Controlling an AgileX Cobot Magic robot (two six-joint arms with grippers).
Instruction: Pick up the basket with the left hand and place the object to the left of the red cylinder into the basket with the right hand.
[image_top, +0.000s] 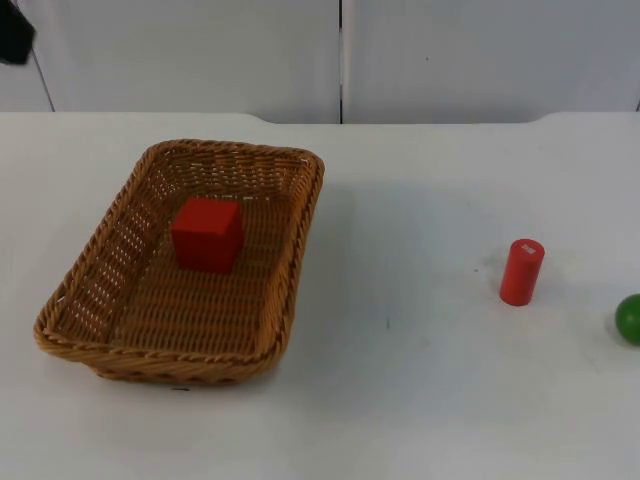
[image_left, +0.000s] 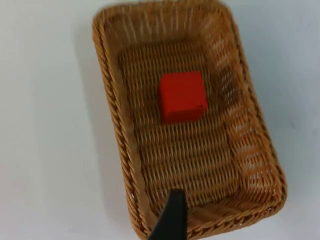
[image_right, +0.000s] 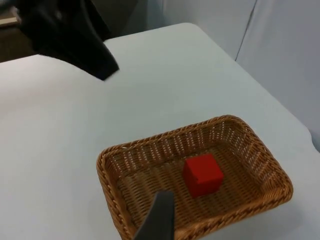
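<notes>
A woven brown basket (image_top: 305, 215) rests on the white table at the left, with a red cube (image_top: 207, 235) lying inside it. To the right, apart from the basket, a red cylinder (image_top: 521, 272) stands upright. My left gripper (image_left: 170, 220) hangs above the basket (image_left: 107, 100) near one short rim, looking down on the cube (image_left: 182, 96), and touches nothing. My right gripper (image_right: 157, 217) is held off to the side and faces the basket (image_right: 107, 170) and cube (image_right: 202, 175) from a distance.
A green ball (image_top: 629, 318) lies at the table's right edge, right of the cylinder. The left arm (image_top: 14, 35) enters at the upper left corner. The grey partition wall (image_top: 340, 55) closes the far side.
</notes>
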